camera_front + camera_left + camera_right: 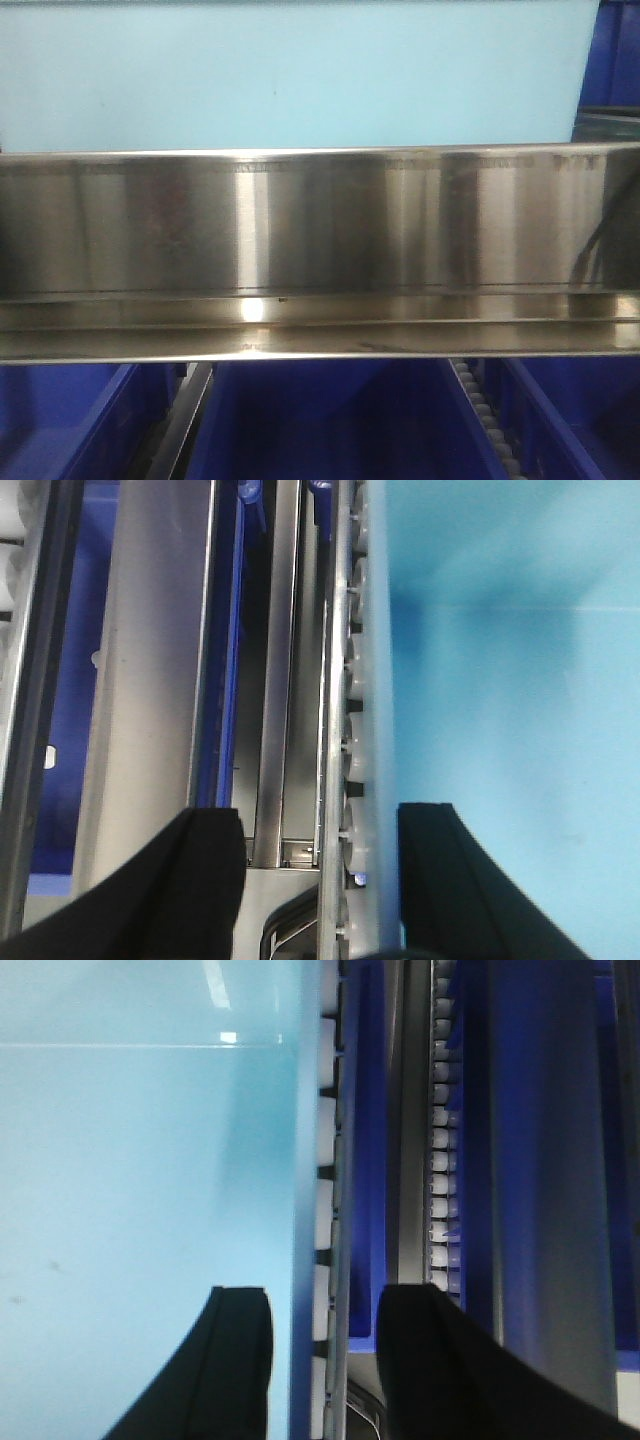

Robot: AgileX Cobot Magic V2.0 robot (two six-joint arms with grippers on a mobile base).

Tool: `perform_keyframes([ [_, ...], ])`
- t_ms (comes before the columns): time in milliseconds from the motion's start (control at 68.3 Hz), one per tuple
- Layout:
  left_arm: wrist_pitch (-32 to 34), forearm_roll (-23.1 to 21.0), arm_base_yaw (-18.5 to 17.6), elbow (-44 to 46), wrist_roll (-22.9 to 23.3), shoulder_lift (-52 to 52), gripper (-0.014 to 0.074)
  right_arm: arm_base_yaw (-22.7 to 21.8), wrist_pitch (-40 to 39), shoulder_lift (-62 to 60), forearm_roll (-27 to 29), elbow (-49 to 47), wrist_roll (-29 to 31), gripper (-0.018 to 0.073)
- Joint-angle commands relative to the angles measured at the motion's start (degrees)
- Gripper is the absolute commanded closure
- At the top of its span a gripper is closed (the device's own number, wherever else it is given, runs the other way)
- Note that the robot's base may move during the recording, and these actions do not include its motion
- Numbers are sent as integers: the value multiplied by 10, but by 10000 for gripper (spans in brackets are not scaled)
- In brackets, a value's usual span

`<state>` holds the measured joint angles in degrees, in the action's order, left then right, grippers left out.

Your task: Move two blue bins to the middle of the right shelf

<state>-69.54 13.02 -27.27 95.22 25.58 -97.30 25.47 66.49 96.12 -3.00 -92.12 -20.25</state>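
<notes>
Straddling the left edge of the pale bin (500, 680), the left gripper (320, 815) is released with nothing pinched, and the wall runs up-frame across the right half of its view. At centre, the front view shows that bin in the upper frame above the rail (320, 220), with dark bins (330, 420) below. The right gripper (325, 1290), likewise unclenched, has the wall on its left, so the bin seems to lie between both arms, equally near.

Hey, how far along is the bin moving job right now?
Done: nothing confirmable. In hand: left gripper and right gripper, jaws apart, straddle side walls of the pale blue bin behind the steel rail. Remaining: grasping, carrying it over, then a repeat.
</notes>
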Motion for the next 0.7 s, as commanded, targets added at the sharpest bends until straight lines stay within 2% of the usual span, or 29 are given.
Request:
perform_keyframes([
  [0,-4,2,-4,2,5,1,341,-1,2,0,-2,-4,1,388],
  [307,-4,1,-4,2,5,1,341,-1,9,8,-2,-4,1,388],
  [512,-4,-28,-5,2,5,-2,341,-1,4,9,-2,-4,1,388],
  [688,-4,-22,-15,2,5,-7,354,-1,4,9,-2,-4,1,388],
])
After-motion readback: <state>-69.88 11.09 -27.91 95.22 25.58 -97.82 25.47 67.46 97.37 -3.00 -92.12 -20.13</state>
